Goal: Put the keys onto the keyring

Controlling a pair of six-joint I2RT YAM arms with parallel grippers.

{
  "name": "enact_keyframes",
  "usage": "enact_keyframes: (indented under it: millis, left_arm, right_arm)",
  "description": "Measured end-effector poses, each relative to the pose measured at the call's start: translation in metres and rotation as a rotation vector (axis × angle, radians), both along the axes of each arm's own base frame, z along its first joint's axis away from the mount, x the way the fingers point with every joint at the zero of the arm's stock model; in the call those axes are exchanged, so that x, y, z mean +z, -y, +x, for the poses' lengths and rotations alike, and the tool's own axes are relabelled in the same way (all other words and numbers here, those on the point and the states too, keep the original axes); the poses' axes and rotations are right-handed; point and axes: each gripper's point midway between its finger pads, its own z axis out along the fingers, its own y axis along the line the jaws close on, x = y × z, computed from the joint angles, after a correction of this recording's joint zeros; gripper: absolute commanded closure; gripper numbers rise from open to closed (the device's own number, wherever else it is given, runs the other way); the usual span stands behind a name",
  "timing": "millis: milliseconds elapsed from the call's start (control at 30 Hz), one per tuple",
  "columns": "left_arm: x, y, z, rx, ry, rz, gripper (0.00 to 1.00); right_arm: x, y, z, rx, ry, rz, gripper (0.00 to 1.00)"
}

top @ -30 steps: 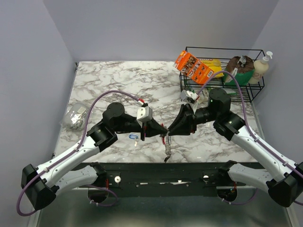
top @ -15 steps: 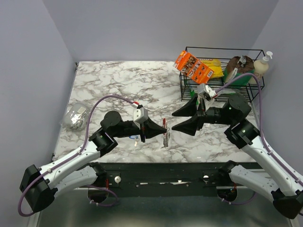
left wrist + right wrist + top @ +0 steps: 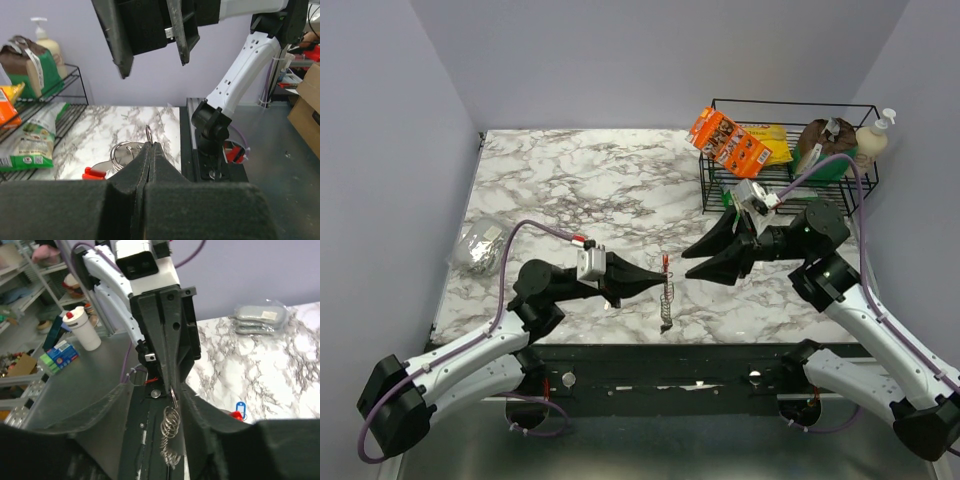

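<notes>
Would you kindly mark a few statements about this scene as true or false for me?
1. The left gripper is shut on the keyring. True.
2. The right gripper grips the keyring too. False: its jaws stand open, apart from the keyring.
3. A blue-headed key lies on the table. True.
4. The wire basket is empty. False: it holds an orange packet and a soap bottle, among other things.

Keyring [image 3: 666, 300] dangles in midair; blue-headed key [image 3: 240, 408] lies flat.
</notes>
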Motion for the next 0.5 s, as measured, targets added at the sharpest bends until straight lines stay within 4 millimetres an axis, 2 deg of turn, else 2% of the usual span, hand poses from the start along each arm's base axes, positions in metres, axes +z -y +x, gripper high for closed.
enact_keyframes:
  millis: [133,367,500]
  left_arm:
    - [0.006,-0.003,-0.004,-0.007,0.038,-0.063,1.00]
    - [0.021,-0.006,-0.011,-0.044,0.077,-0.184,1.00]
    - [0.017,-0.001,-0.011,-0.080,0.028,-0.188,1.00]
  right_arm:
    - [0.007,0.001,-0.009,0.053,0.018,0.022,0.58]
    - [0.014,0.002,-0.020,0.120,0.034,0.043,0.59]
    - [0.012,0.002,-0.022,0.138,0.023,0.043,0.59]
